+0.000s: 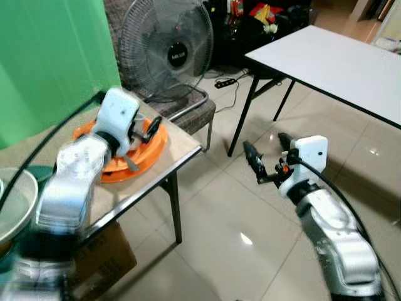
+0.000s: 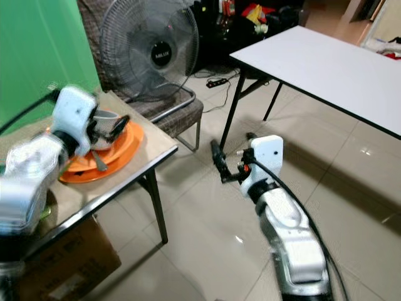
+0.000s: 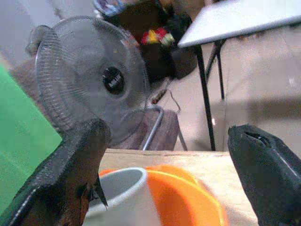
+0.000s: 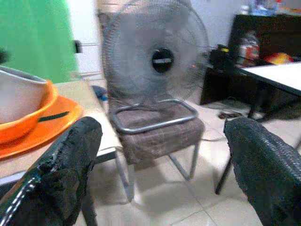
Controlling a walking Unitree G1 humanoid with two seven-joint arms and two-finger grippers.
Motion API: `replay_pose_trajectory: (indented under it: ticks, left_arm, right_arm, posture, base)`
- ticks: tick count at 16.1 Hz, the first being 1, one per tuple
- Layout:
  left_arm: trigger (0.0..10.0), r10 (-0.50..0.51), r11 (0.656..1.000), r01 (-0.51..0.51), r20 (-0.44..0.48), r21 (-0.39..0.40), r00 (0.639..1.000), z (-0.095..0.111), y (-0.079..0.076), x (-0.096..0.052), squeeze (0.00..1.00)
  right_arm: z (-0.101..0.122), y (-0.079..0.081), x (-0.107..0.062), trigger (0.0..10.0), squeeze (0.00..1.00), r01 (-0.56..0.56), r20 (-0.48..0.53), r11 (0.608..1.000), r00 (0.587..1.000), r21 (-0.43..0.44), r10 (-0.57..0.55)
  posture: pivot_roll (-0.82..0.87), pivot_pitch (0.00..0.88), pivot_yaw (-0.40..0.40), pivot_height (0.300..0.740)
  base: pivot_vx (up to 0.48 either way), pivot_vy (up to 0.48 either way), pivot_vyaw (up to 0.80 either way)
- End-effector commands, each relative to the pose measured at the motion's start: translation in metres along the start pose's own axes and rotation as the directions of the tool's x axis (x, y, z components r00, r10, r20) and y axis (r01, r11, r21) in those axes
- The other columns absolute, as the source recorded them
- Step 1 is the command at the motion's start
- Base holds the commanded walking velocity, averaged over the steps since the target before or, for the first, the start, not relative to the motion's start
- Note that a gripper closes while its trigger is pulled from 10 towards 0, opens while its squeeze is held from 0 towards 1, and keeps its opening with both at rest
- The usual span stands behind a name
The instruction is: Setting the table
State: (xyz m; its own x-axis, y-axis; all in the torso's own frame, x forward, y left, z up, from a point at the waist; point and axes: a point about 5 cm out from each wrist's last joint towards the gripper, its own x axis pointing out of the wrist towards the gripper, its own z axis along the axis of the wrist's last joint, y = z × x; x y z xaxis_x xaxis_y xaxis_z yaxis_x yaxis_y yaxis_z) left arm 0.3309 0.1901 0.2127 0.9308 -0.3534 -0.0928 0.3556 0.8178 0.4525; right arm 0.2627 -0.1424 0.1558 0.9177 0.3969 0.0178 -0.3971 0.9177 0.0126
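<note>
The left gripper (image 1: 145, 130) is seen at left centre of the left eye view, its fingers (image 3: 70, 174) spread open and empty. It is positioned over a stack of orange dishes: an orange bowl (image 3: 188, 197) on an orange plate (image 1: 135, 157). A grey cup (image 3: 120, 200) stands inside the bowl, just beside one finger in the left wrist view; contact between them cannot be told. A dark utensil (image 2: 99, 161) is laid on the plate. The stack is located on a tan desk (image 1: 178, 147) with black legs, near its corner, at the left of the frame.

The right gripper (image 1: 266, 160) is held in the air at centre of the frame, above the tiled floor (image 1: 213, 238) and well apart from the desk. Its fingers (image 4: 61, 174) are spread open and nothing is held between them.

A pale bowl (image 1: 12, 204) is partly shown at the left edge, on the same desk. A cardboard box (image 1: 103, 260) is placed under the desk. Behind the desk, a standing fan (image 1: 166, 50) is set beside a brown chair with a metal frame (image 1: 194, 113). A white desk (image 1: 338, 63) with black legs occupies the upper right. A green backdrop (image 1: 50, 56) covers the upper left.
</note>
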Motion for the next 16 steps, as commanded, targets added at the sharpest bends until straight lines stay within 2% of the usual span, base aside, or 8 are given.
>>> replay_pose_trajectory:
  ticks: [1, 2, 7, 9, 10, 11, 13, 16]
  left_arm:
    - [10.0, -0.080, 0.992, 0.081, -0.013, 0.095, 0.997, 0.001, 0.010, 0.008, 1.00]
    - [10.0, -0.144, 0.976, 0.146, -0.029, 0.161, 0.989, 0.001, 0.016, 0.013, 0.00]
    - [10.0, -0.287, 0.884, 0.323, -0.153, 0.339, 0.946, -0.003, 0.038, 0.032, 0.00]
    - [10.0, -0.216, 0.888, 0.268, -0.174, 0.373, 0.961, -0.003, 0.052, 0.034, 0.00]
    - [10.0, -0.120, 0.909, 0.183, -0.186, 0.375, 0.975, -0.005, 0.069, 0.034, 0.00]
    - [10.0, -0.091, 0.925, 0.154, -0.191, 0.346, 0.977, -0.008, 0.075, 0.032, 0.00]
    - [10.0, -0.053, 0.979, 0.090, -0.196, 0.182, 0.979, -0.020, 0.087, 0.027, 0.00]
    - [10.0, 0.004, 0.999, 0.005, -0.218, 0.041, 0.976, -0.032, 0.100, 0.017, 0.00]
  right_arm:
    - [0.006, 0.004, 0.003, 10.0, 0.00, -0.094, 0.001, 0.995, 0.996, -0.019, 0.094]
    - [0.007, 0.006, 0.004, 10.0, 0.00, -0.136, -0.006, 0.990, 0.991, -0.035, 0.136]
    - [0.012, 0.013, 0.006, 10.0, 0.00, -0.231, -0.009, 0.968, 0.973, -0.098, 0.231]
    - [0.013, 0.013, 0.004, 10.0, 0.00, -0.243, -0.006, 0.966, 0.970, -0.093, 0.243]
    - [0.013, 0.013, 0.002, 10.0, 0.00, -0.252, -0.007, 0.964, 0.968, -0.089, 0.253]
    - [0.013, 0.013, 0.001, 10.0, 0.00, -0.253, -0.008, 0.964, 0.967, -0.087, 0.253]
    - [0.010, 0.013, -0.001, 10.0, 0.00, -0.251, -0.009, 0.965, 0.968, -0.073, 0.251]
    - [0.009, 0.015, -0.004, 10.0, 0.00, -0.272, -0.006, 0.961, 0.962, -0.044, 0.272]
  posture:
    - [0.01, 0.000, -0.039, 0.740]
    - [0.01, 0.000, -0.039, 0.740]
    - [0.00, 0.000, -0.029, 0.740]
    - [-0.01, 0.000, -0.021, 0.740]
    - [-0.01, 0.000, -0.016, 0.740]
    - [-0.01, 0.000, -0.014, 0.740]
    - [-0.02, 0.000, -0.011, 0.740]
    - [-0.02, 0.000, -0.009, 0.740]
  base:
    - [0.000, 0.000, 0.00]
    - [0.000, 0.000, 0.00]
    - [0.000, 0.000, 0.00]
    - [0.000, 0.000, 0.00]
    - [0.000, 0.000, 0.00]
    - [0.000, 0.000, 0.00]
    - [0.000, 0.000, 0.00]
    - [0.000, 0.000, 0.00]
